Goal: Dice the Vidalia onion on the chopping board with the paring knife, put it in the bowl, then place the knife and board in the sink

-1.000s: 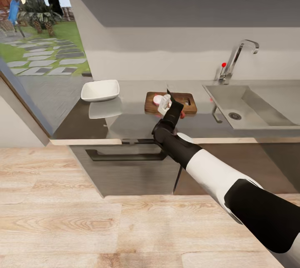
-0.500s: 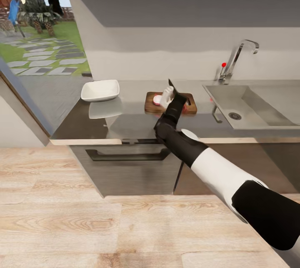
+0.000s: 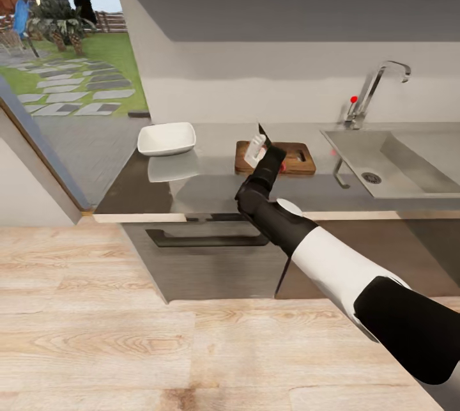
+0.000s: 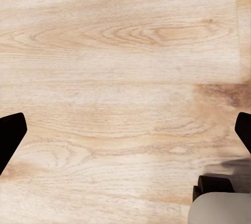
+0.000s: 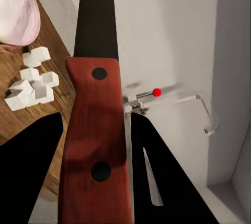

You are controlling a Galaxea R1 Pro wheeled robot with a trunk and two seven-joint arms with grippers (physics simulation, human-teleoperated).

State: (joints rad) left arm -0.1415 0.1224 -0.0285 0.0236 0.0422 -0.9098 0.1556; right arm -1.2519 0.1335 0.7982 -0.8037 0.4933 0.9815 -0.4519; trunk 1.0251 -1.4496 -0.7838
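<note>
My left gripper (image 4: 125,130) is spread over pale wood-grain floor. On the grey brushed-steel countertop (image 3: 211,187) sits the squarish white bowl (image 3: 167,139). My right gripper (image 3: 263,150) pinches the paring knife (image 5: 97,130), red handle, dark pointed blade, above the brown wooden chopping board (image 3: 295,159). The pinkish Vidalia onion (image 5: 15,10) rests there beside white diced cubes (image 5: 32,80). Rightmost is the stainless-steel sink (image 3: 396,168).

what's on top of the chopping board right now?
On the chopping board: a heap of small white onion dice and a pinkish piece of Vidalia onion, seen by the right wrist. In the head view the right gripper covers them.
</note>
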